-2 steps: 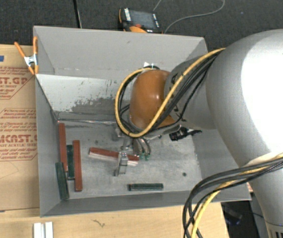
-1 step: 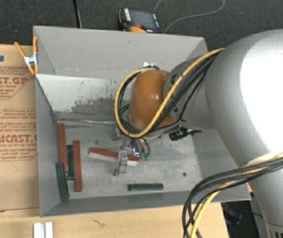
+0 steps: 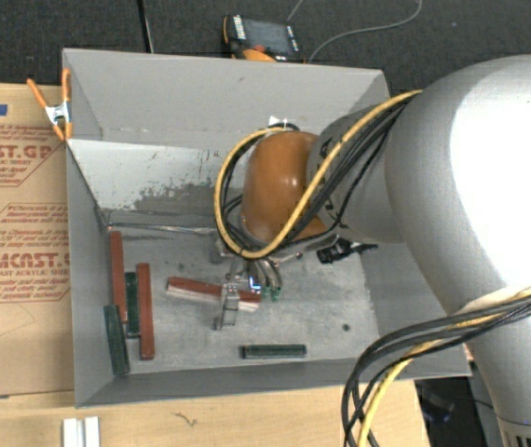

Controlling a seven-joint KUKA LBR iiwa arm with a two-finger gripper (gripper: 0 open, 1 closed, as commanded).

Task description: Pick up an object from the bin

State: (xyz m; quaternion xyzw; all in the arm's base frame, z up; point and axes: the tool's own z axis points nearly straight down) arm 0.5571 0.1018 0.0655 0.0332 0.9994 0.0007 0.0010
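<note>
The arm enters from the right. I see the tool pointing down over the right end of the red bar. Tool opening: I cannot tell.

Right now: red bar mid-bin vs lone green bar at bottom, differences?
The red bar is reddish-brown, the green bar dark green. The red bar's right end lies under the gripper; the green bar lies apart. Both are slim and lie flat.

Dark floor, perhaps carpet, black cable, small black-and-orange device
</note>
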